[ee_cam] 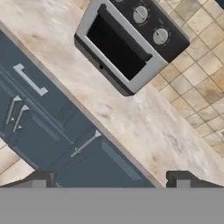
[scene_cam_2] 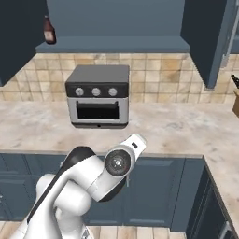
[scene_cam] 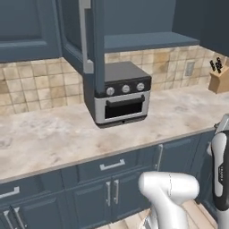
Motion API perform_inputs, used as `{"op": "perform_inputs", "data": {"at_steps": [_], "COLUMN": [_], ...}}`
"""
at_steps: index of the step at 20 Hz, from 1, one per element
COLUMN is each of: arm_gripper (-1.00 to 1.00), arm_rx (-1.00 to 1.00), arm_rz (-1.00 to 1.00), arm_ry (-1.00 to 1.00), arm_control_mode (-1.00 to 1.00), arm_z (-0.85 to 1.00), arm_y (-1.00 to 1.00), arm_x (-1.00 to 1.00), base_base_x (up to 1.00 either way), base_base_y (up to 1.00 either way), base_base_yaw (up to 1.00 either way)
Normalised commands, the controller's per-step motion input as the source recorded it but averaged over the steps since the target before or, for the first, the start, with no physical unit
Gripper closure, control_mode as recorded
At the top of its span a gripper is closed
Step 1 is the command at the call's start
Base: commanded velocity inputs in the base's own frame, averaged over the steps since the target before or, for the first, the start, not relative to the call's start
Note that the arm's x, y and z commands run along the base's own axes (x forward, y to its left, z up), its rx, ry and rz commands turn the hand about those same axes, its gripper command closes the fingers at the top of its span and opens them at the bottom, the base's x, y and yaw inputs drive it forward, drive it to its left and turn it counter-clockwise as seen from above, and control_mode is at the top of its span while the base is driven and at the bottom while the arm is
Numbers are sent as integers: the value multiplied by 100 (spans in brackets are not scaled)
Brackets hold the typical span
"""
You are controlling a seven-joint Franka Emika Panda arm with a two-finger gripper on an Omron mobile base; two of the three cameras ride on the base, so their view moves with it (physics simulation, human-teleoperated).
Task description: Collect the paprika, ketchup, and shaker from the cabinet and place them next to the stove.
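A: Where is the dark brown-red ketchup bottle [scene_cam_2: 49, 31] sitting?

B: Upright on the shelf of the slate-blue wall cabinet [scene_cam_2: 112, 45], at its left end, around eleven o'clock from the silver-and-black toaster oven [scene_cam_2: 98, 95].

A: And the two-finger gripper [ee_cam: 111, 178]?

B: Its jaws are standing wide apart, empty, pointing down at the marbled counter [ee_cam: 131, 127], well below the bottle.

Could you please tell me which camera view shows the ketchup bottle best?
The right base view: the dark brown-red ketchup bottle with a pale label stands at the left end of the slate-blue wall cabinet's shelf. In the left base view, the open cabinet door blocks that spot.
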Motion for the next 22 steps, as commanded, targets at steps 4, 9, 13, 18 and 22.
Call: {"op": "perform_inputs", "data": {"at_steps": [4, 9, 13, 18, 22], "arm_gripper": [-100, -100, -100, -100, -100], "arm_rx": [0, 0, 0, 0, 0], "arm_rz": [0, 0, 0, 0, 0], "arm_ry": [0, 0, 0, 0, 0], "arm_control_mode": [100, 100, 100, 100, 100], "arm_z": [0, 0, 0, 0, 0], "arm_y": [0, 0, 0, 0, 0], "arm_x": [0, 0, 0, 0, 0], "base_base_x": [65, 53, 33, 35, 54], "base_base_y": [-14, -30, -52, -45, -6], "base_base_yaw": [14, 15, 12, 9, 10]}}
